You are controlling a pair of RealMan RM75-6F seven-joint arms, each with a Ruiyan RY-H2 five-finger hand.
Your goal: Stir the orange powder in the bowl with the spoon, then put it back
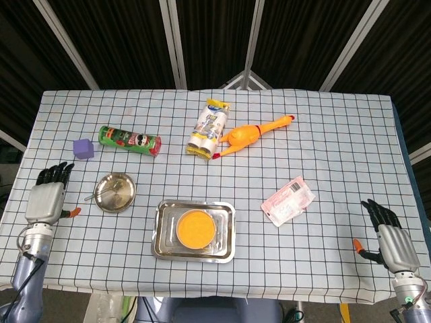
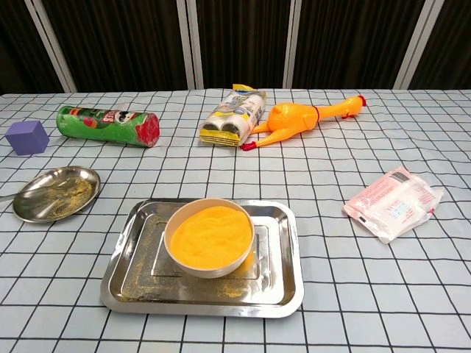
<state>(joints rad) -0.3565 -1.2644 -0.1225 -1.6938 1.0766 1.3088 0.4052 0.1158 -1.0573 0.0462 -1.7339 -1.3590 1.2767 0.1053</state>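
Note:
A white bowl of orange powder [image 1: 196,227] [image 2: 210,235] stands in a steel tray [image 1: 159,232] [image 2: 287,257] near the table's front edge. To its left is a small steel dish [image 1: 118,195] [image 2: 66,195] dusted with powder. The spoon [image 1: 89,197] [image 2: 15,195] lies in the dish, its handle sticking out to the left. My left hand [image 1: 46,196] hovers left of the dish, apart from it, fingers spread and holding nothing. My right hand [image 1: 388,237] is open at the front right corner, far from the bowl. The chest view shows neither hand.
Along the back lie a purple cube [image 1: 83,148], a green chip can [image 1: 130,140], a packet of rolls [image 1: 209,128] and an orange rubber chicken [image 1: 252,132]. A pink packet [image 1: 288,200] lies right of the tray.

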